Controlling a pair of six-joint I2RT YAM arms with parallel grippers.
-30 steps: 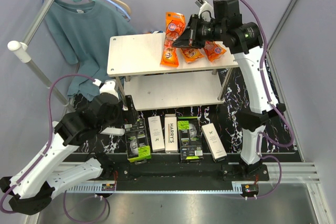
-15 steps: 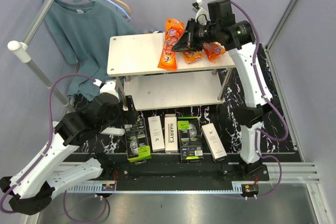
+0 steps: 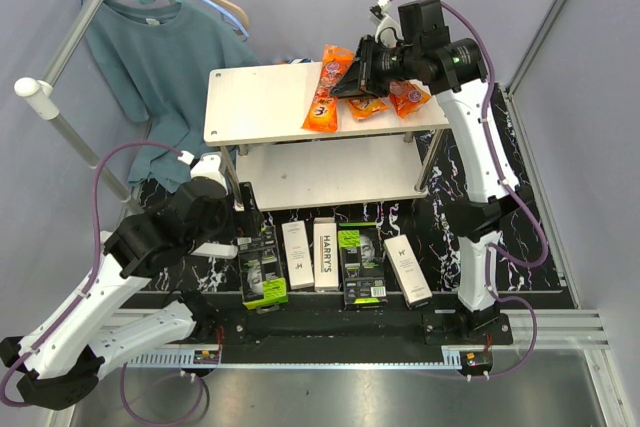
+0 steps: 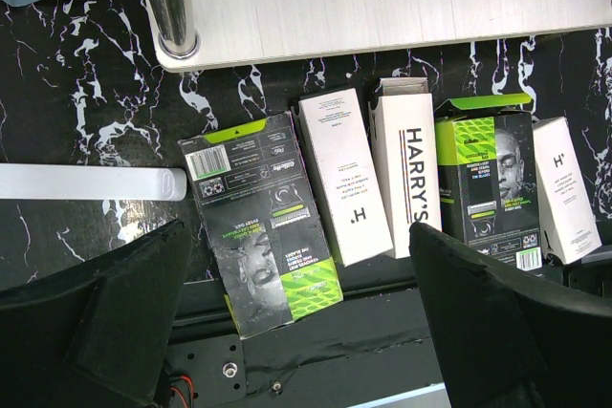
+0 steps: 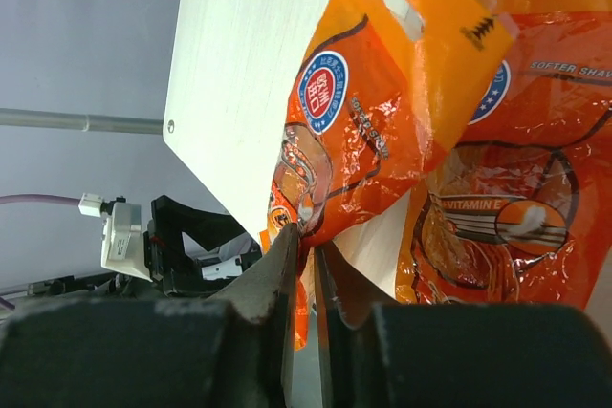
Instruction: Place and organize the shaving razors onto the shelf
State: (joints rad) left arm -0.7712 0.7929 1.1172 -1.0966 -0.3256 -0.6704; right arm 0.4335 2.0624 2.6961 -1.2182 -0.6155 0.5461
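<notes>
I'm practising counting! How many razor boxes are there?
5, lined up on the black marbled tabletop: black cardboard box, slim white box, white HARRY'S box, other black box, last white box.

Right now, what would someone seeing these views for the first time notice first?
The shiny orange razor packets on the right of the shelf top board, with the right gripper at one packet's edge, its jaws nearly together. Next, the five razor boxes lined up on the black marbled mat in front of the shelf, with the left gripper open above them.
</notes>
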